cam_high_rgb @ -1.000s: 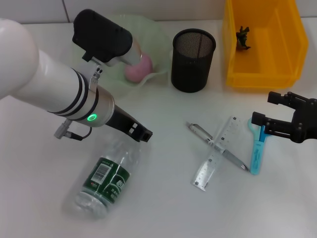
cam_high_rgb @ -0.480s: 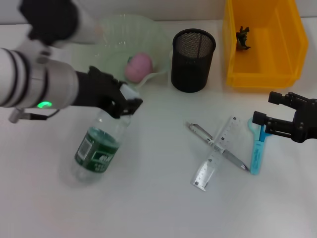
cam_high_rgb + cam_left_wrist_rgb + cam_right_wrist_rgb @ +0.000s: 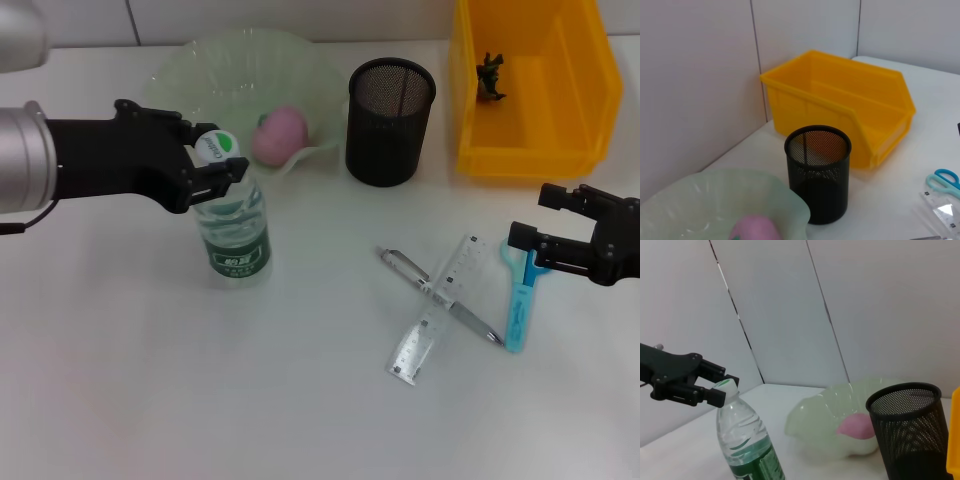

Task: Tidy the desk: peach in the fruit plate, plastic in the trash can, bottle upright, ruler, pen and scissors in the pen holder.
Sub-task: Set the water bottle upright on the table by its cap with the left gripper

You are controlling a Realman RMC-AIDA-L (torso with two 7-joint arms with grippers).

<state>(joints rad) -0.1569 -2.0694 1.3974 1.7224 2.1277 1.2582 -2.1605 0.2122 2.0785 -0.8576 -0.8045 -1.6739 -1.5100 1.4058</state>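
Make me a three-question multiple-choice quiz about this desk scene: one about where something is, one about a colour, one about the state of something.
1. Where is the peach?
A. in the fruit plate
B. in the pen holder
C. beside the ruler

2. What colour are the scissors?
A. red
B. blue
C. black

3. How does the bottle stand?
A. on its side
B. upside down
C. upright, its cap between the left gripper jaws

Answers: 1 A, the pink fruit lies in the pale green dish. 2 B, the handles near the right gripper are light blue. 3 C, its cap points up.
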